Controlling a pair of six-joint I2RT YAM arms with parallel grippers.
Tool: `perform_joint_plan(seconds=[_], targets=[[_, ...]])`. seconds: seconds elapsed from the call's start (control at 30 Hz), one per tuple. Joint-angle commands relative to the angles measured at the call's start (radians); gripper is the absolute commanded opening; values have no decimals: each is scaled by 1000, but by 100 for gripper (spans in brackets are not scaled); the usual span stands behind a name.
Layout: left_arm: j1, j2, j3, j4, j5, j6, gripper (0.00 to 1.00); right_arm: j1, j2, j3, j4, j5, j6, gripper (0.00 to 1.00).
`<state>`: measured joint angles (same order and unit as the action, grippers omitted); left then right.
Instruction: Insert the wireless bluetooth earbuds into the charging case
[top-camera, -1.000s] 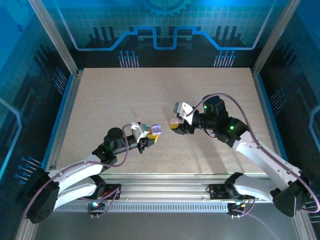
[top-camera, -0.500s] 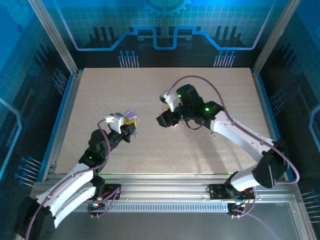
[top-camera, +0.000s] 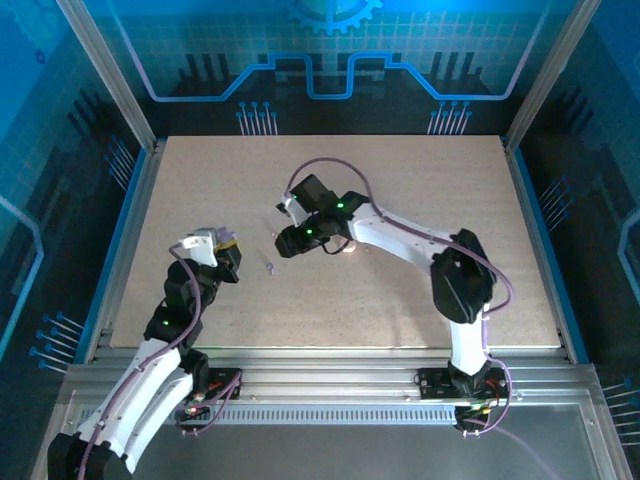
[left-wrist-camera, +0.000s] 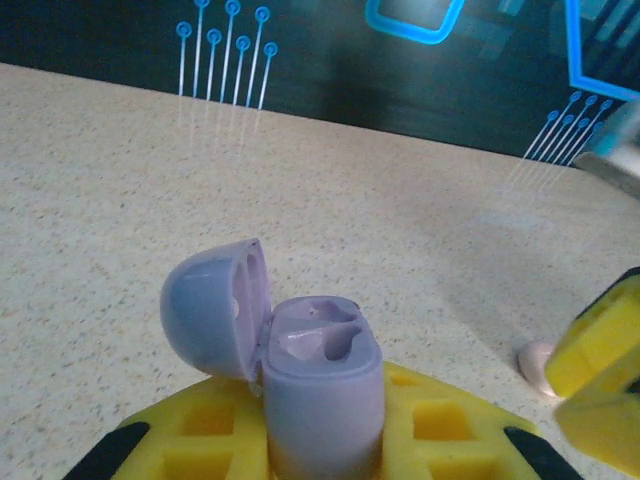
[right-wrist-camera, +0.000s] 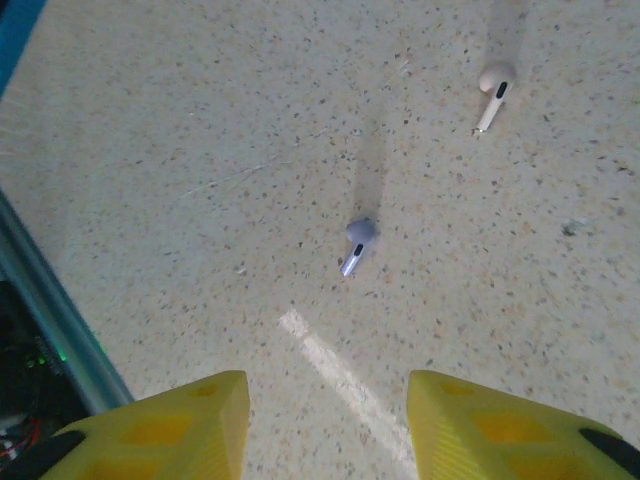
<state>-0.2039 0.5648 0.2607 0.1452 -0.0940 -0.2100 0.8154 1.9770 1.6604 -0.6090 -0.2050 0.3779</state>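
The left gripper (top-camera: 226, 252) is clamped on the lavender charging case (left-wrist-camera: 322, 385), which stands with its lid open at the lower middle of the left wrist view. The right gripper (right-wrist-camera: 328, 420) hangs with fingers apart and nothing between them. A lavender earbud (right-wrist-camera: 355, 243) lies on the table (right-wrist-camera: 150, 150) at the centre of its view, and a paler earbud (right-wrist-camera: 492, 88) at the upper right. I think it should centre over the lavender one, descend straight and close gently, because such a small round piece can slip.
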Motion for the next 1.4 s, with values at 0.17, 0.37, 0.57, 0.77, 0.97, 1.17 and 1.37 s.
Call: perform_joint_plan(seconds=[0.17, 0.37, 0.57, 0.77, 0.97, 1.17, 1.37], targets=[[31, -34, 29, -73, -17, -14, 13, 53, 214, 179, -97, 56, 54, 40], [33, -34, 29, -69, -14, -14, 13, 67, 296, 234, -90, 62, 69, 42], [34, -34, 29, -71, -8, -13, 13, 72, 339, 257, -88, 56, 76, 43], [35, -34, 26, -62, -4, -15, 13, 72, 379, 276, -78, 40, 79, 43], [37, -34, 28, -56, -5, -14, 13, 74, 403, 298, -72, 29, 84, 43], [38, -34, 27, -56, -3, -14, 13, 77, 425, 320, -73, 19, 86, 41], [39, -33, 28, -52, -2, -14, 13, 84, 446, 338, -82, 34, 88, 38]])
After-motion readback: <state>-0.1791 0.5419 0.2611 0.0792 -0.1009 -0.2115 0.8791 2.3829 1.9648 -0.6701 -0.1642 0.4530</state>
